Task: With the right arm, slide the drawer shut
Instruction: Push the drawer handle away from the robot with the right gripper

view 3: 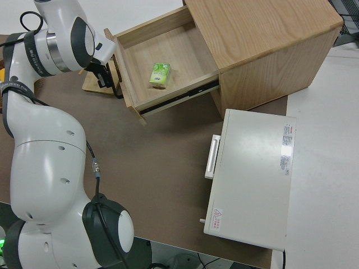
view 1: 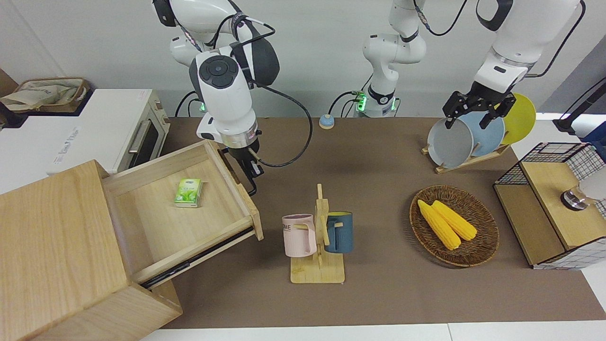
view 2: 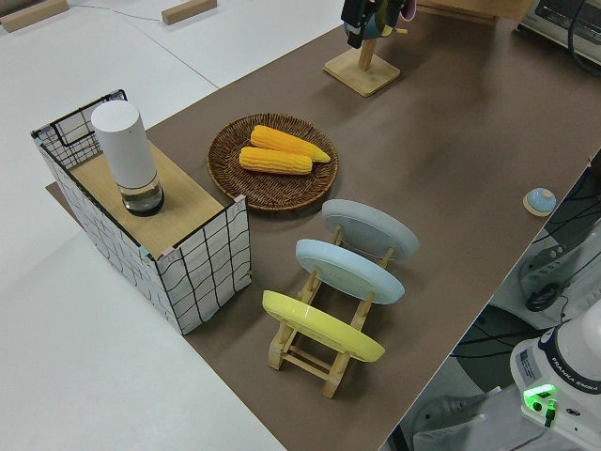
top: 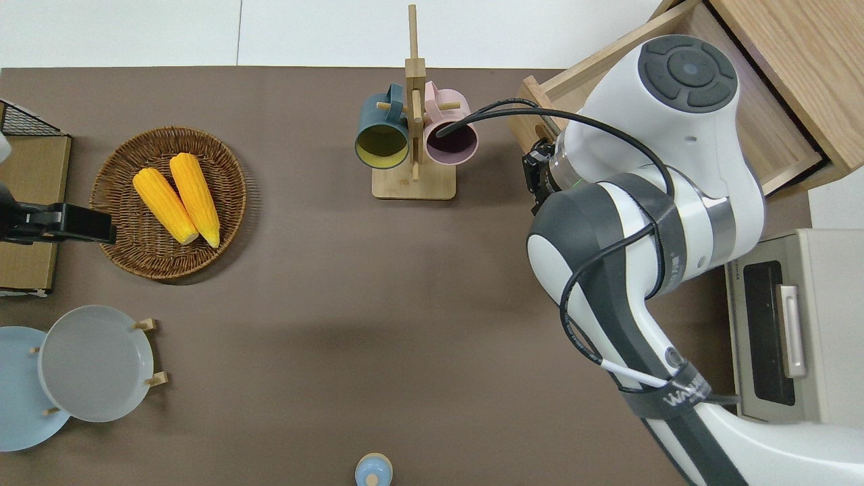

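The drawer [view 1: 156, 213] stands pulled far out of the big pale wooden box [view 1: 52, 237] at the right arm's end of the table, and a small green packet [view 1: 188, 192] lies on its floor. My right gripper [view 1: 249, 174] hangs right against the drawer's front panel [view 3: 126, 84], at the black loop handle [view 3: 116, 88]. Whether it touches or holds the handle does not show. In the overhead view the arm's wrist hides most of the right gripper [top: 536, 172] and the drawer front [top: 533, 91]. The left arm is parked with its gripper [view 1: 478, 113] open.
A white toaster oven [view 1: 109, 128] stands beside the wooden box, nearer to the robots. A mug rack [view 1: 318, 237] with a pink and a blue mug stands close to the drawer front. A corn basket [view 1: 492, 237], a plate rack [view 1: 466, 137] and a wire-grid box [view 1: 544, 213] sit toward the left arm's end.
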Tool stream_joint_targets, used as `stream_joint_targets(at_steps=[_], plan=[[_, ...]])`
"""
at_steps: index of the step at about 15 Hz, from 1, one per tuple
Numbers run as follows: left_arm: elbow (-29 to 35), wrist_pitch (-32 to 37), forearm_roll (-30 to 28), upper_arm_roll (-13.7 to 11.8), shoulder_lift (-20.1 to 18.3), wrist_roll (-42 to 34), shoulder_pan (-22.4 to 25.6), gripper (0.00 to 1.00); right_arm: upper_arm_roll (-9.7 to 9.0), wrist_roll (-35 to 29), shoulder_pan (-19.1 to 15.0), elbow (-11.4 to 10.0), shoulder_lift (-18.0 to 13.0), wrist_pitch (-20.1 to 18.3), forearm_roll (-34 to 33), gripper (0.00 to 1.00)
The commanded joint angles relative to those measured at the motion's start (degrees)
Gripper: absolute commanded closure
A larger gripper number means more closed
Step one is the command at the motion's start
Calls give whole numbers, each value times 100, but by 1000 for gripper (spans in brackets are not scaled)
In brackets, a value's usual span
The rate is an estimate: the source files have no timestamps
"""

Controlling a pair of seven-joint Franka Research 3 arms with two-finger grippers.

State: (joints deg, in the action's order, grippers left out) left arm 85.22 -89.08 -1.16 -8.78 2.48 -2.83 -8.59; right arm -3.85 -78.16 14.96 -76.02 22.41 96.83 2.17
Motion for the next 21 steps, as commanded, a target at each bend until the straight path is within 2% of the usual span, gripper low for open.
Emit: stream_joint_targets(at_steps=[1,9,15,21], plan=[[-119,-4,72,-97,78,-51,-99,2,-55,178,-187,26,53,266,134,1000],[-119,-4,72,-97,78,-51,-99,5,-90,608,-547,26,71,284,134,1000],[-119,-4,63,-97,78,-51,-99,2,-99,1179,-907,26,71,275,143,1000],[-119,-4,63,-97,78,-51,-99,5,-90,1680,-1101,17,97,266,152,1000]])
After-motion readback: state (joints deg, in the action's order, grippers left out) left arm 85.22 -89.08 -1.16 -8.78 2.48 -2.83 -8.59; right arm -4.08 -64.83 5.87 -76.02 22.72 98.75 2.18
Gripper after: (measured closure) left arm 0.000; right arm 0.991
